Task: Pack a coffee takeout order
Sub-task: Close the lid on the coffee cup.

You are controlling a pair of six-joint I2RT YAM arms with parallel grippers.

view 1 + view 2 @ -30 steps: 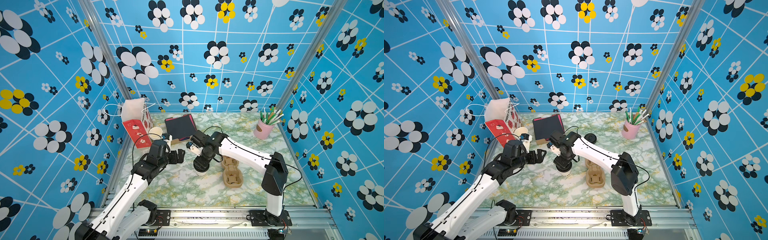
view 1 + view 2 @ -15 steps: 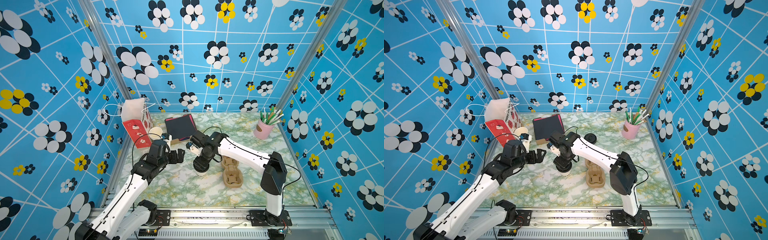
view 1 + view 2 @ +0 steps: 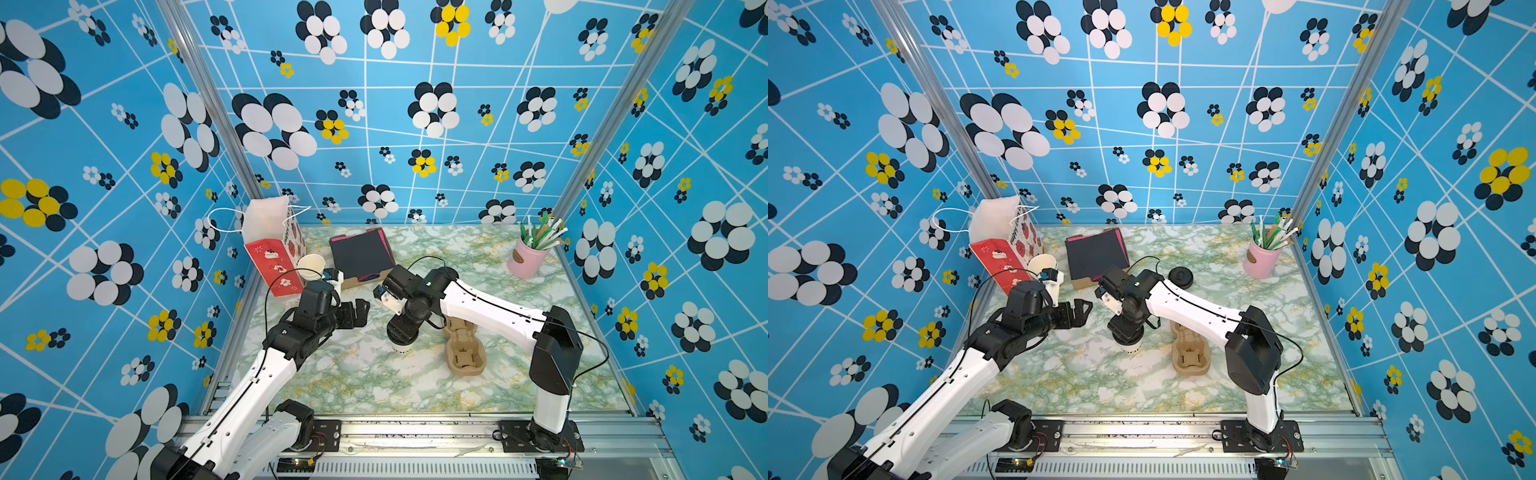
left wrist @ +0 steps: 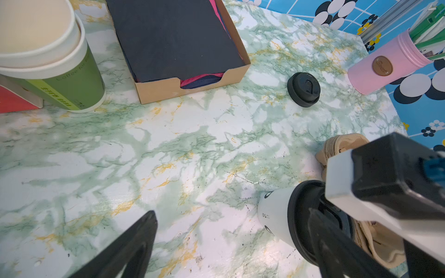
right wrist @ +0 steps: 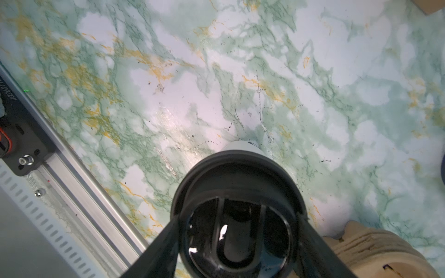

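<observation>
Right fingers [image 5: 161,248] clasping black lid [image 5: 237,216], seated on white cup [image 4: 274,214]

Both top views high above the desk [image 3: 374,382], facing down, right wrist view close on the white cup [image 4: 272,216], left wrist view across the table

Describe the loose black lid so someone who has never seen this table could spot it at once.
On the marble table, look toward the back, between the cardboard napkin box and the pink tin of straws. The loose lid lies flat on the bare tabletop. Unlike the second lid, which caps the white cup under the right gripper, it sits on no cup.
</observation>
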